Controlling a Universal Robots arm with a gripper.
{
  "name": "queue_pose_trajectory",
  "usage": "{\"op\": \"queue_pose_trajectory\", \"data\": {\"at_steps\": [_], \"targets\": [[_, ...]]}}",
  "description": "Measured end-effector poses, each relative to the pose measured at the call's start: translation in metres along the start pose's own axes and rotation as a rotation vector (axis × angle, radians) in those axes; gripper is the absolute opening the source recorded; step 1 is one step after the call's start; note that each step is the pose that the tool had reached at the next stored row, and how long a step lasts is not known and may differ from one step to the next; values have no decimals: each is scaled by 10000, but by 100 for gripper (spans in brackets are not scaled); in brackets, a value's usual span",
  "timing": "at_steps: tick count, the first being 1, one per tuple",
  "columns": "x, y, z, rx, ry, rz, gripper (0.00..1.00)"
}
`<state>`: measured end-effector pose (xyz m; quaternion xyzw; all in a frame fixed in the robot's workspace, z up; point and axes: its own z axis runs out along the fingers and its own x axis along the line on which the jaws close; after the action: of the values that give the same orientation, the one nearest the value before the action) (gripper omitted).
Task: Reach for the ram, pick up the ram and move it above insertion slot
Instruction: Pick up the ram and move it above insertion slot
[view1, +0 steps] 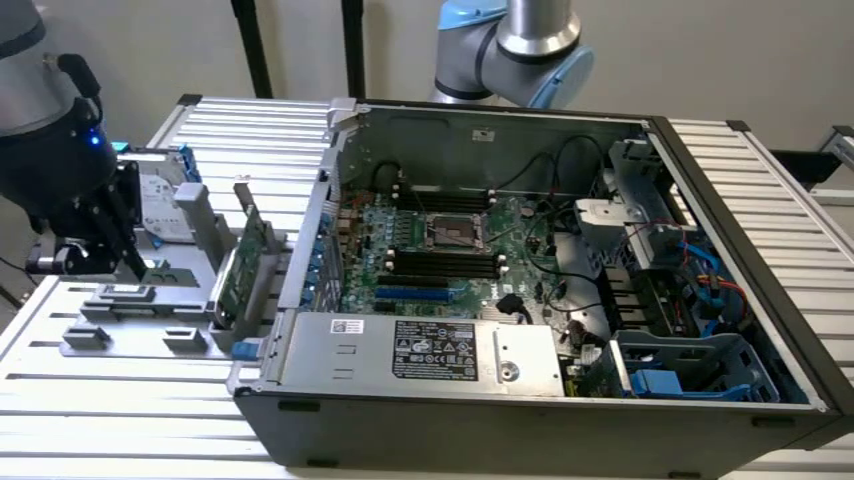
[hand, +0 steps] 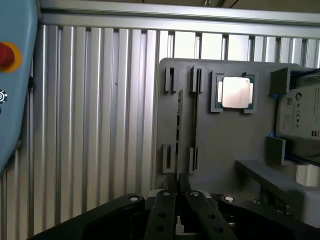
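So the gripper (view1: 135, 268) sits at about 9 o'clock in the exterior view, well outside the open computer case (view1: 534, 425) and right over the grey parts tray (view1: 134, 322). From the wrist view the two fingers (hand: 165, 205) are drawn almost together, just a thin slit between them, and as far as I can see the ram is clamped in there. Their tips line up with one end of the ram (hand: 180, 125), which is held on edge above the tray's little holders. The tips are gripping it there.

The insertion slot (view1: 447, 262) is in the middle of the motherboard, one of a few black parallel ones, well apart from the gripper, roughly 3 o'clock from it.

Hard stuff: in the exterior view only part of the ram shows, sticking out from the gripper above the holders. In the wrist view the hard drive (hand: 300, 115) is cut off at the frame edge, and so is a blue panel with a red button (hand: 6, 55). The processor chip (hand: 236, 92) sits just beside the ram's holders.

The green expansion card (view1: 238, 275) stands upright between tray and case. Everything rests on a ribbed aluminium table (view1: 107, 420), with a plain pale wall behind and an arm joint (view1: 523, 45) at 12 o'clock.
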<state>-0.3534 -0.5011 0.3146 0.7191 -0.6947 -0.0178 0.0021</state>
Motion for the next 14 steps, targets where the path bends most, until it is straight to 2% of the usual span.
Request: {"op": "queue_pose_trajectory", "data": {"at_steps": [8, 14], "targets": [[3, -339, -374, -43, 0, 1, 14], [-7, -559, -653, -58, -1, 2, 14]]}}
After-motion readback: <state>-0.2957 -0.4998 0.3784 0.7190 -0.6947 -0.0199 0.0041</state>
